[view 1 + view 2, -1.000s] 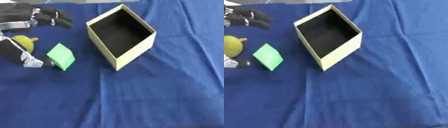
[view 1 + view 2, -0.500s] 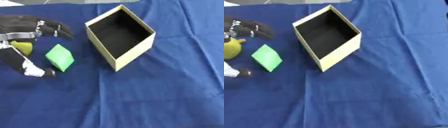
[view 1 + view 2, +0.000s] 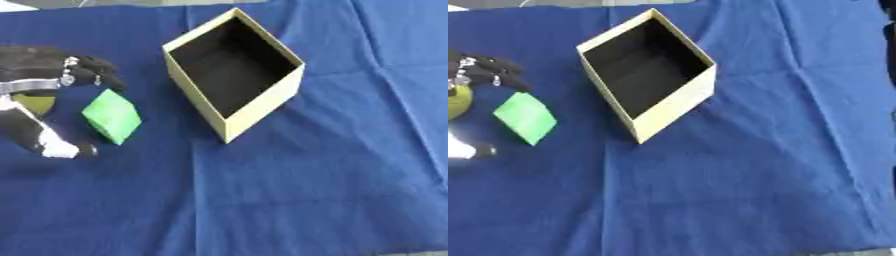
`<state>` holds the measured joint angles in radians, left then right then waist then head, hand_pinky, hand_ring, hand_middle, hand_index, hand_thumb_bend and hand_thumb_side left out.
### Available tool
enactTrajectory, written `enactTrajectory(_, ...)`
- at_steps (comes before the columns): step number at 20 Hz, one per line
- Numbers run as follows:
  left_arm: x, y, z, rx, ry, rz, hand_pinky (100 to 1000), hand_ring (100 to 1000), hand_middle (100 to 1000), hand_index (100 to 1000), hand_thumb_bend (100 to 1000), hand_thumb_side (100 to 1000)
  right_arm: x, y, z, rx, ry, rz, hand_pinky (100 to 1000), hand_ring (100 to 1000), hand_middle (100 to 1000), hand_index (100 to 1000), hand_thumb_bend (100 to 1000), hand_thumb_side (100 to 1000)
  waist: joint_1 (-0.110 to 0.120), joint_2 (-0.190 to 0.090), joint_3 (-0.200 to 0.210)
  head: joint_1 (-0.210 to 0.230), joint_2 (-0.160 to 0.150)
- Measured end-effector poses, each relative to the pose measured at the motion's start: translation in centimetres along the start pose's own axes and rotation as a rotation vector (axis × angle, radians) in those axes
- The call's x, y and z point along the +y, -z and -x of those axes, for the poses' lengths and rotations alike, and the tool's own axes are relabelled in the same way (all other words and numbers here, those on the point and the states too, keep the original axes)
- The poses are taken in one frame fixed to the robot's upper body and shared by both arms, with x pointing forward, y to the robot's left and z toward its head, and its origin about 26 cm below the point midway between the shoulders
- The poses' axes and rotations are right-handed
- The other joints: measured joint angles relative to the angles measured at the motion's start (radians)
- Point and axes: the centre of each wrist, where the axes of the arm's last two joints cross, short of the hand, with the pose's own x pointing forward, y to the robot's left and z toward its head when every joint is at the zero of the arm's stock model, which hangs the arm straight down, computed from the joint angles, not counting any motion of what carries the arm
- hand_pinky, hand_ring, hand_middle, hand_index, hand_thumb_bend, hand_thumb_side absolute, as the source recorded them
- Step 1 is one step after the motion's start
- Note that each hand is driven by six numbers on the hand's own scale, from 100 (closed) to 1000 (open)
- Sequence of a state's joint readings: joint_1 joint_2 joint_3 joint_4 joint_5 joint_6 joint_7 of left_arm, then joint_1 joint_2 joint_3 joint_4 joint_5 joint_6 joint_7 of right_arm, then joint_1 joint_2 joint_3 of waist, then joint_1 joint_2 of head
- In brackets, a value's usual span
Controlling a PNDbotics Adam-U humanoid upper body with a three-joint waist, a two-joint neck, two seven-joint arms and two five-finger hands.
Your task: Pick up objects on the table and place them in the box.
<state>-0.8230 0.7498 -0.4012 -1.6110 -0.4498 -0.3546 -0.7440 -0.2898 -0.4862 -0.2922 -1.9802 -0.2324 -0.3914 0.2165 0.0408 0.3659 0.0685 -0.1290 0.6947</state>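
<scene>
My left hand (image 3: 35,80) is at the table's left edge, its black fingers (image 3: 87,75) open and reaching toward the green block, past a yellow-green round thing (image 3: 37,103). The white-tipped thumb (image 3: 54,146) stretches out below it, so the thing sits between fingers and thumb and is mostly hidden. A bright green block (image 3: 112,121) lies just right of the hand, apart from the thumb tip. Further right stands the open tan box (image 3: 261,111), its inside dark and empty, turned corner-on to me. My right hand just shows at the right edge of my right eye's view.
A blue cloth (image 3: 289,195) covers the whole table, with a few creases at the right. The cloth's far edge runs along the top of the view.
My left hand has come down toward the green block, its fingers still open. The green block and the box have stayed where they were.
</scene>
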Motion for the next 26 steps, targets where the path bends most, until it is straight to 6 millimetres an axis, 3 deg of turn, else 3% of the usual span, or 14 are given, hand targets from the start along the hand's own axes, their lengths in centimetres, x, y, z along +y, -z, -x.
enactTrajectory(7,-0.5,1.2,1.2,0.012,-0.027,-0.013,947,1000,834,952,498,514,0.1,0.0,0.0,0.002,0.006,-0.006,866,762,514,727,100,613,-0.002,0.003,-0.001,-0.004,0.004)
enactTrajectory(12,-0.1,1.9,2.0,0.028,-0.040,-0.034,971,1000,839,944,542,548,0.1,0.0,0.0,0.007,0.009,-0.011,866,762,513,726,100,611,-0.003,0.003,0.002,-0.010,0.056)
enactTrajectory(17,-0.2,2.3,2.9,0.047,-0.073,-0.042,977,1000,834,940,541,546,0.1,0.0,0.0,0.010,0.014,-0.014,867,762,513,726,100,610,-0.004,0.003,0.006,-0.021,0.070)
enactTrajectory(21,-0.4,2.6,3.6,0.072,-0.111,-0.026,979,1000,845,938,479,399,0.1,0.0,0.0,0.012,0.021,-0.013,868,762,513,726,100,610,-0.004,0.002,0.005,-0.025,0.071)
enactTrajectory(26,-1.1,2.9,4.5,0.096,-0.150,-0.009,976,1000,848,938,444,351,0.2,0.0,0.1,0.016,0.026,-0.013,868,762,513,726,100,611,-0.004,0.001,0.004,-0.026,0.071)
